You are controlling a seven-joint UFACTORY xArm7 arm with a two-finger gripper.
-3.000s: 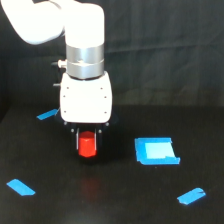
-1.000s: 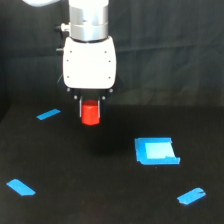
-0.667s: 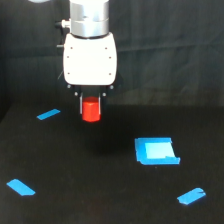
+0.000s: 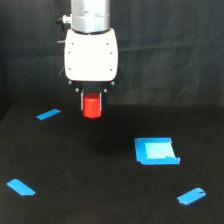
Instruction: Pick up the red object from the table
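Note:
The red object is a short red-orange block held between the fingers of my gripper. It hangs well above the black table, not touching it. The gripper is shut on it, with the white gripper body directly above and thin dark fingers on both sides of the block. The block's upper part is in view between the fingers.
A blue square patch lies on the table at the exterior view's right. Blue tape strips lie at the left back, left front and right front. A dark backdrop stands behind the table.
The gripper has risen with the red object in it, from near the table three seconds ago to well above it now. The blue pieces have not moved.

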